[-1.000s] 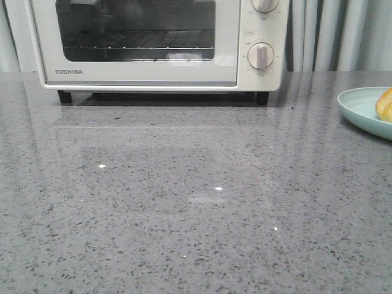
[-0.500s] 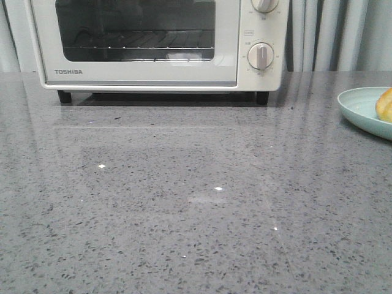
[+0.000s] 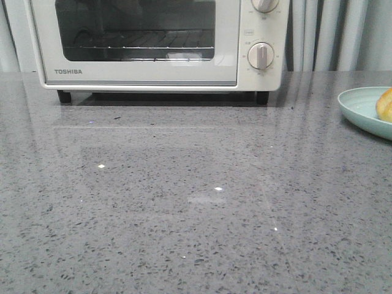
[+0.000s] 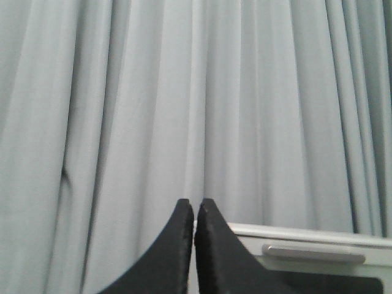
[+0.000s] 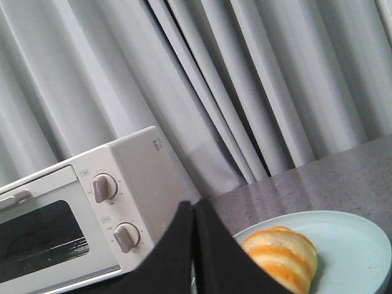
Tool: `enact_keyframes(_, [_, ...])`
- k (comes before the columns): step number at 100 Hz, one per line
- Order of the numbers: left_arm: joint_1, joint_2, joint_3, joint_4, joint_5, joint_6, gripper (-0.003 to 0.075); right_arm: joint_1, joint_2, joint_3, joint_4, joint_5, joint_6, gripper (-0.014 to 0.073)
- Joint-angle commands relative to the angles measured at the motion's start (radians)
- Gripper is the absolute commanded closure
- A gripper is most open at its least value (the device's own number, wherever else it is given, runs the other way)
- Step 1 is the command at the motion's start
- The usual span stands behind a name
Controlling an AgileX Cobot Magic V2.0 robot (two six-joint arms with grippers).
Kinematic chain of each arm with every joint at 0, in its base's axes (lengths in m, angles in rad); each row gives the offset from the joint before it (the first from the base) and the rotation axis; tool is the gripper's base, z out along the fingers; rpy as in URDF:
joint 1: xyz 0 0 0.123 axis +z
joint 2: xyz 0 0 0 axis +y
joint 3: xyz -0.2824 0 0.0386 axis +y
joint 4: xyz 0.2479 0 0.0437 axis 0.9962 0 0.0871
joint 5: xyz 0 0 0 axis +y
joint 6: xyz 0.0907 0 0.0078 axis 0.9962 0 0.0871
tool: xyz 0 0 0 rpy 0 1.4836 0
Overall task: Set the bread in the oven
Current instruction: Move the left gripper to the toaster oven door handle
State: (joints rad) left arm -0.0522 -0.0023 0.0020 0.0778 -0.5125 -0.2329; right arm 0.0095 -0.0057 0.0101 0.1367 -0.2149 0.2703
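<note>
Looking over the grey speckled stone desk (image 3: 196, 202) from the front, we've got the cream-white TOSHIBA toaster oven (image 3: 159, 43) sitting at the far edge, a bit left of centre, its dark glass door shut and the wire rack visible through the window. Two round knobs sit on its right panel.

Over at the right edge of the desk there's a pale mint-green round plate (image 3: 364, 109), and the golden-brown roll with paler cream stripes (image 3: 385, 104) lies on it, mostly cut off by the frame in the front view. The right wrist camera shows it better: the bread (image 5: 282, 256) rests on the plate (image 5: 355, 245), well apart from the oven (image 5: 79, 214).

Our right gripper (image 5: 193, 245) has its black fingers pressed together with nothing between them, and it sits just beside the roll without touching it, as far as we can tell. Our left gripper (image 4: 194, 245) is also closed tight and empty, aimed at the pale grey pleated curtain (image 4: 184, 92) with the oven's top edge and silver door handle (image 4: 313, 252) close by. Neither arm shows up in the front view.
</note>
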Motion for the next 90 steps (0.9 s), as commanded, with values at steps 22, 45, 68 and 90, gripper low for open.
enact_keyframes(22, [-0.010, -0.012, -0.169, 0.149, 0.170, -0.222, 0.0742, -0.001, -0.003, -0.294, -0.005, 0.459, 0.011, 0.0661])
enact_keyframes(45, [-0.010, 0.108, -0.412, 0.151, 0.349, -0.222, 0.0742, -0.001, 0.173, -0.554, -0.005, 0.760, -0.099, 0.0661])
enact_keyframes(68, [-0.014, 0.305, -0.617, 0.147, 0.482, -0.222, 0.0741, -0.001, 0.377, -0.733, -0.005, 0.777, -0.149, 0.0661])
enact_keyframes(90, [-0.109, 0.501, -0.737, 0.147, 0.482, -0.222, 0.0741, -0.001, 0.520, -0.837, -0.005, 0.827, -0.179, 0.0661])
